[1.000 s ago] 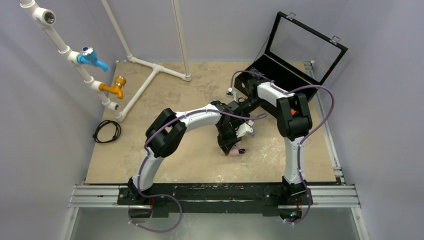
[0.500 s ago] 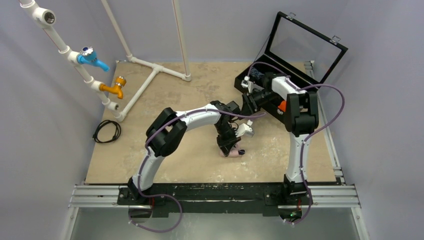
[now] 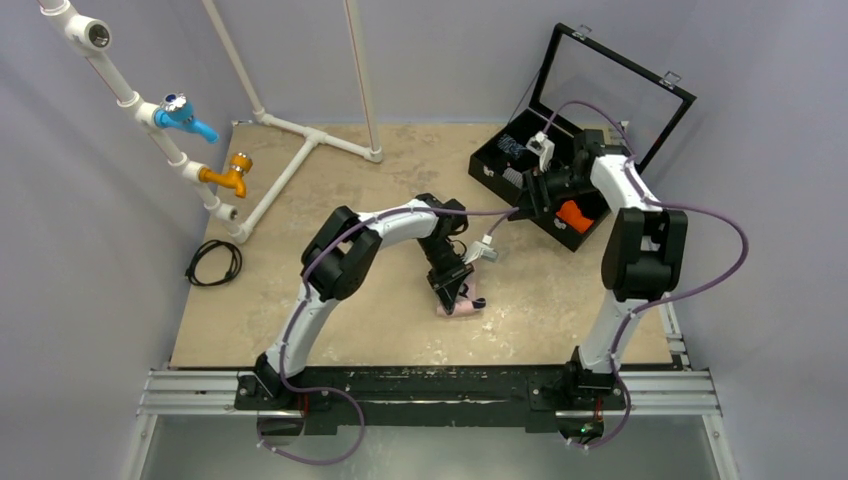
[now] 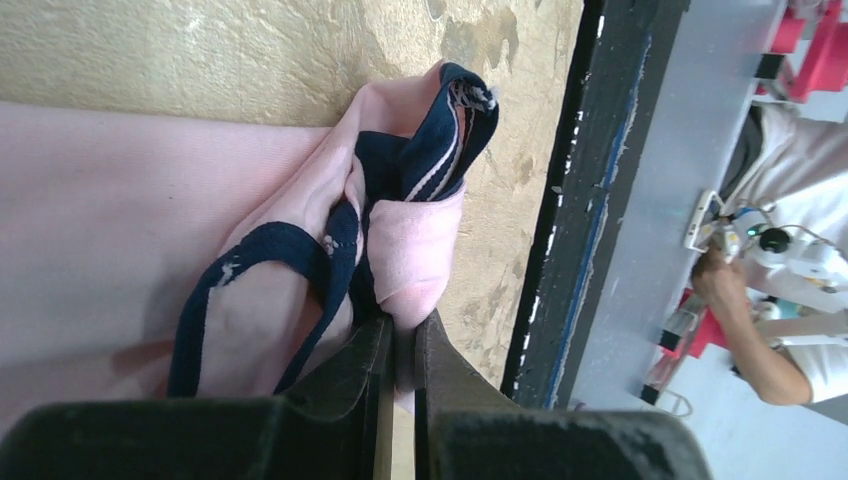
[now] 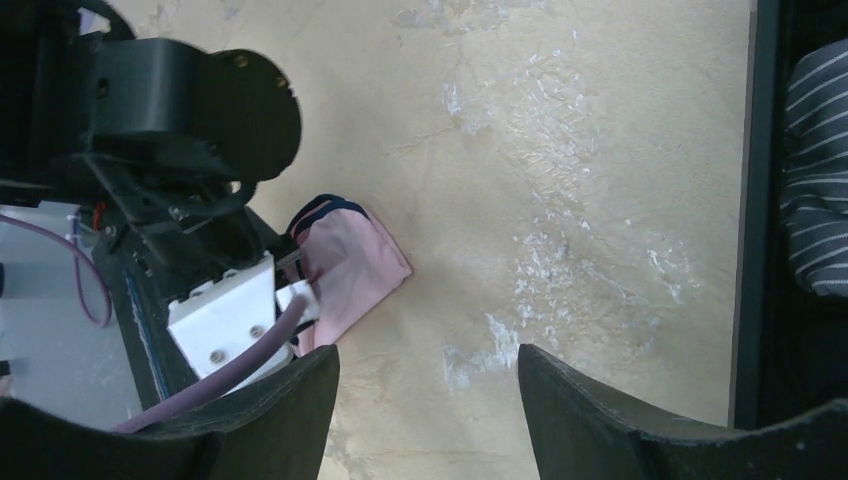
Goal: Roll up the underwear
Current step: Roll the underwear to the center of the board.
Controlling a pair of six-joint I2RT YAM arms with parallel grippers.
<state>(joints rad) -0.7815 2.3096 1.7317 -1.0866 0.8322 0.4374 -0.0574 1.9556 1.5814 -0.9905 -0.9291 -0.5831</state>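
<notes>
The underwear (image 3: pixel 462 304) is pale pink with dark navy trim, bunched on the tan table near the front middle. In the left wrist view the underwear (image 4: pixel 300 220) lies partly folded, and my left gripper (image 4: pixel 400 330) is shut on a fold of its pink fabric at the near edge. My left gripper (image 3: pixel 450 290) sits right over it in the top view. My right gripper (image 3: pixel 528 197) is open and empty, raised near the black case, well away from the cloth. The right wrist view shows the underwear (image 5: pixel 355 265) beside the left arm, with my right gripper (image 5: pixel 428 372) open above bare table.
An open black case (image 3: pixel 520 170) stands at the back right, holding an orange rolled cloth (image 3: pixel 573 214) and a grey-striped rolled cloth (image 5: pixel 815 170). White pipes with a blue tap (image 3: pixel 185 115) and an orange tap (image 3: pixel 230 173) stand at the back left. A black cable coil (image 3: pixel 213 262) lies left.
My right arm has pulled back from the underwear up toward the black case. My left gripper stays pinched on the underwear, shifted slightly toward the front.
</notes>
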